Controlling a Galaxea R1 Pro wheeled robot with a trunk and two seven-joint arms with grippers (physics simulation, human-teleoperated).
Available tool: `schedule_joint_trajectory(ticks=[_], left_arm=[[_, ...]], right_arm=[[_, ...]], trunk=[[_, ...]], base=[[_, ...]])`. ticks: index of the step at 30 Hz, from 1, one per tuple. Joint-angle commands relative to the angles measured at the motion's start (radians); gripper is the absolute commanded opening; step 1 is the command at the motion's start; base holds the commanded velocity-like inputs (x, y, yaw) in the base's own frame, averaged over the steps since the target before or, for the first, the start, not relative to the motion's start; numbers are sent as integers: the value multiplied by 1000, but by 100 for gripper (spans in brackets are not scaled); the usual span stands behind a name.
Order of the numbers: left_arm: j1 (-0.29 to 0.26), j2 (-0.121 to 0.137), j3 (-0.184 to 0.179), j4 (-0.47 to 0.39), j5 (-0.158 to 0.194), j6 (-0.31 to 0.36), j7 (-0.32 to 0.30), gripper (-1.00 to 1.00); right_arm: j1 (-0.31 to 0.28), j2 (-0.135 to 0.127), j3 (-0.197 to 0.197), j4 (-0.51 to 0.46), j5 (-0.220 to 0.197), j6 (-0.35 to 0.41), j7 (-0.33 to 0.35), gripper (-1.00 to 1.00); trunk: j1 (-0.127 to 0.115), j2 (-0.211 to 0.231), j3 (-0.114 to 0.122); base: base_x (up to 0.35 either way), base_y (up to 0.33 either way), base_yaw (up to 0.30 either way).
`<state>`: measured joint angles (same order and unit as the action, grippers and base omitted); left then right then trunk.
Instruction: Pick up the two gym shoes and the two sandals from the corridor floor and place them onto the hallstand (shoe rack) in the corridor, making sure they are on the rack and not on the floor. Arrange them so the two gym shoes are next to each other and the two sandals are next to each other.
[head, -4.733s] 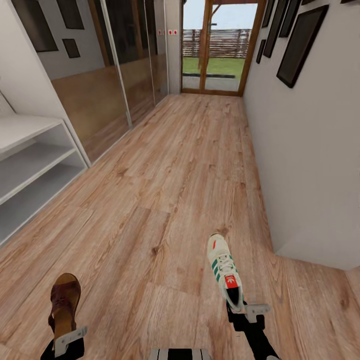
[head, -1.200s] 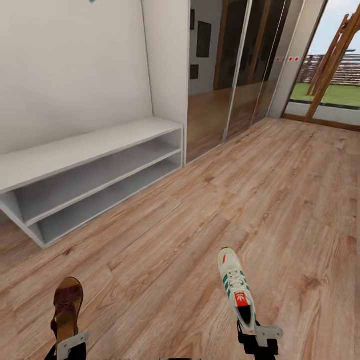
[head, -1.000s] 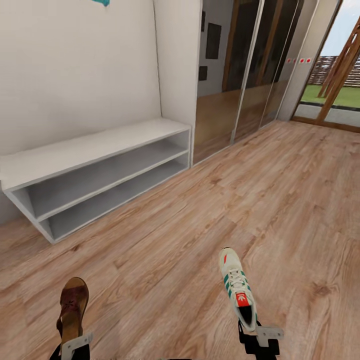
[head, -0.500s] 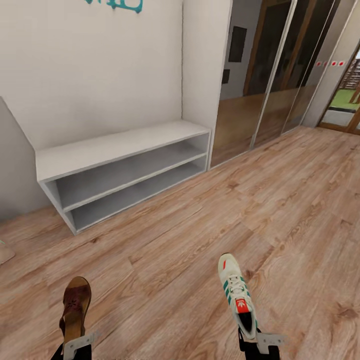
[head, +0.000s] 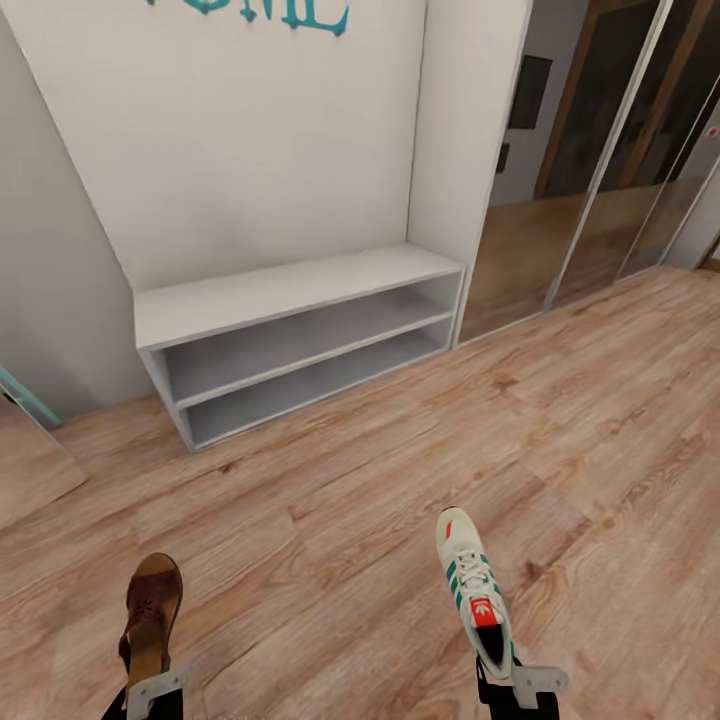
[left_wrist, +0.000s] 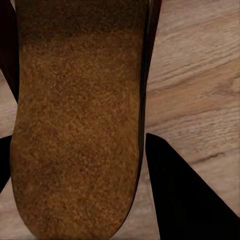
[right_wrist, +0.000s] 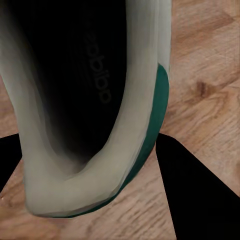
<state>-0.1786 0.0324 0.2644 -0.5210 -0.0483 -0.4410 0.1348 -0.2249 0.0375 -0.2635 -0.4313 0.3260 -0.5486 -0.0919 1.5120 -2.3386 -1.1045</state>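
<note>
Warm brown wood-grain plank floor (head: 420, 450) runs across the corridor; plain white wall behind w/ teal lettering (head: 270, 12) cut off at the top edge; mirrored sliding wardrobe doors (head: 600, 170) on the right side of the head view.

Wide low pale-grey hallstand w/ flat bench top and two long open shelves (head: 300, 340) stands against the wall, upper-left of centre, well apart from both arms; bench top and both shelves bare; thin teal pole (head: 25, 395) leans at the left edge.

Left gripper (head: 150, 693) at bottom left of head view, holding a dark brown leather open sandal w/ tan footbed (head: 150, 620) by its heel end, toe pointing fwd toward the rack; sandal is up off the floor; left wrist view has the tan footbed (left_wrist: 75, 125) running between the two dark fingers (left_wrist: 185, 195), closed onto its sides.

Right gripper (head: 515, 685) at bottom right, holding a cream-white low sneaker w/ green side stripes, white laces and red-orange tongue label (head: 472, 585) by the heel, toe fwd, also off the floor; right wrist view shows the heel opening and green heel trim (right_wrist: 90, 115) pinched between the black fingers (right_wrist: 200, 195).

Other sneaker and other sandal: can't tell where.
</note>
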Motion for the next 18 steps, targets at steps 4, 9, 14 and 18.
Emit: schedule_joint_trajectory(ticks=[4, 9, 14, 18], left_arm=[[-1, 0, 1, 1, -8, -2, 5, -100], [-1, 0, 0, 1, -8, -2, 3, -100], [-1, -2, -1, 15, -8, -4, 4, -100], [-1, -2, -1, 16, -7, -4, 5, -100]], right_arm=[[0, 1, -5, 0, 10, -4, -6, -100], [0, 1, -5, 0, 10, -4, -6, -100], [-1, 1, -5, 0, 10, -4, -6, -100], [0, 1, -5, 0, 10, -4, -6, -100]], trunk=[[0, 0, 3], [0, 0, 8], [0, 0, 13], [0, 0, 18]], base=[[0, 0, 240], [0, 0, 224], [0, 2, 221], [0, 159, 220]])
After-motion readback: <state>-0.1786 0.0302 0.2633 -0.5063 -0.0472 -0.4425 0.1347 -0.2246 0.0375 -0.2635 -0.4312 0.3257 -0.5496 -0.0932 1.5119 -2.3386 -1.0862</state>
